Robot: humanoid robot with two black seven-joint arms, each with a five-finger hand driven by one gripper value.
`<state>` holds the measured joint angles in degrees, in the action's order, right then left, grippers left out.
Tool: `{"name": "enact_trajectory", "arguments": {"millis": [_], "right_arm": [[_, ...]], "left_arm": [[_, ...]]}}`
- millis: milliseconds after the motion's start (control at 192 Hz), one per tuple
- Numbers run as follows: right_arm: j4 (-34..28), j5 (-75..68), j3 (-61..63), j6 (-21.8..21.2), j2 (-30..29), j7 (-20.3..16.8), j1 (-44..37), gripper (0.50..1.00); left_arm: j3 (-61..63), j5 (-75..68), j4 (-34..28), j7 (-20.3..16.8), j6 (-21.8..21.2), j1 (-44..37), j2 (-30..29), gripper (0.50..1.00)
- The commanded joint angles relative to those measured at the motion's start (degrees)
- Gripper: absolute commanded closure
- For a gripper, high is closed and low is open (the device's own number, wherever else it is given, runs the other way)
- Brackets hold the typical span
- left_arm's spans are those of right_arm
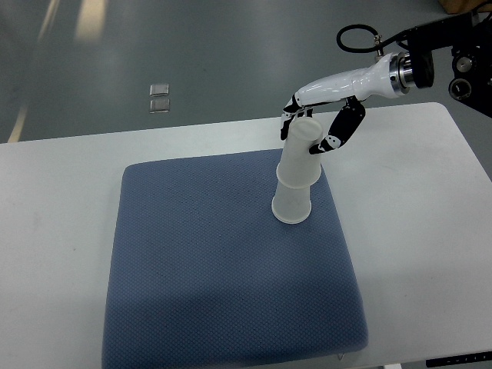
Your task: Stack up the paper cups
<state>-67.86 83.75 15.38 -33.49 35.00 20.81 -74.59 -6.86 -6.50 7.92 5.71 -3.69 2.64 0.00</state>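
right hand point(321, 123) reaching in from the far right, thumb and fingers closed around the base end of the upper paper cup point(302, 154) — pinching it near the top. upper cup seated over the lower paper cup point(292, 204), both mouth-down, lower one resting on the blue cushion point(192, 277) toward its far right part. whole stack leaning, top tilted to the far right, toward the hand. cushion lying on the white table point(61, 231), with bare tabletop around it. left arm nowhere visible. judging by the overlap, stacking looks nearly done, release probably the step in hand. main risk — the lean: letting go while the stack tilts could tip both cups over onto the cushion, or roll them right toward its edge and the table. soft padded surface under a light, narrow base giving little support. a finger catching the base on withdrawal could drag the upper cup off again or topple the pair. pressing down too hard could crumple the thin walls or jam the cups together. safer, by this view, to bring the stack upright before opening the fingers.
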Motion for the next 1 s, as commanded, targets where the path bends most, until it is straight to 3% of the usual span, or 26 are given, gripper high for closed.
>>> {"name": "enact_trajectory", "arguments": {"millis": [0,99,145,156,192,255,660,992], "right_arm": [[0.0,0.0,0.0,0.2,0.0,-0.1,0.4,0.910],[0.0,-0.1,0.0,0.1,0.0,-0.1,0.9,0.854],[0.0,-0.1,0.0,0.1,-0.2,-0.1,1.1,0.761],[0.0,-0.1,0.0,0.1,-0.2,-0.1,1.1,0.760],[-0.1,-0.1,0.0,0.1,-0.5,0.0,1.2,0.671],[-0.1,-0.2,0.0,0.1,-0.7,0.0,1.3,0.597],[0.1,-0.9,0.4,0.8,-0.1,0.0,1.6,0.585],[9.8,-22.2,1.5,10.0,2.4,-0.1,5.9,0.587]], "left_arm": [[0.0,0.0,0.0,0.0,0.0,0.0,0.0,0.500],[0.0,0.0,0.0,0.0,0.0,0.0,0.0,0.500],[0.0,0.0,0.0,0.0,0.0,0.0,0.0,0.500],[0.0,0.0,0.0,0.0,0.0,0.0,0.0,0.500],[0.0,0.0,0.0,0.0,0.0,0.0,0.0,0.500],[0.0,0.0,0.1,0.0,0.0,0.0,0.0,0.500],[0.0,0.0,0.0,0.0,0.0,0.0,0.0,0.500],[0.0,0.0,0.0,0.0,0.0,0.0,0.0,0.500]]}}
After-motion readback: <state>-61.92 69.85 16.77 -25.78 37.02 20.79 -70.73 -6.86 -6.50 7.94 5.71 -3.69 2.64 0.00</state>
